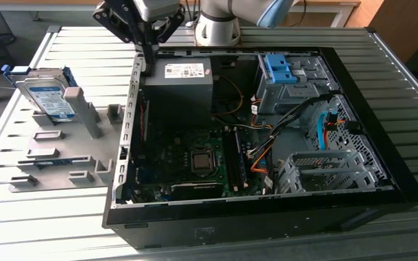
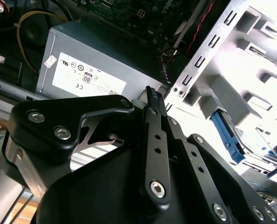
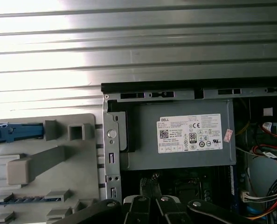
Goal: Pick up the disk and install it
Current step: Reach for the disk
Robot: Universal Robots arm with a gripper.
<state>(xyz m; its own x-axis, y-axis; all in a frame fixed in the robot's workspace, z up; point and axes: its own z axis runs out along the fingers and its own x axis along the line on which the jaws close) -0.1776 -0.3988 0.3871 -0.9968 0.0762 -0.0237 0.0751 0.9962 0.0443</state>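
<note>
Gripper (image 1: 144,69) hangs over the case's (image 1: 267,225) side wall, next to the grey power supply (image 1: 183,72) inside. Its fingers are pinched together with nothing between them. The disk (image 1: 44,98) stands on edge in the grey rack (image 1: 56,157), just outside the case on the exterior view's left and well apart from the gripper. I judge the pick-up not begun. To do it well, I'd want the jaws wide before descent, squared to the disk's flat faces and clear of the rack's posts.

Robotics lab: slatted metal workbench (image 1: 412,157), opened PC case (image 1: 267,220), grey fixture (image 1: 63,157).
</note>
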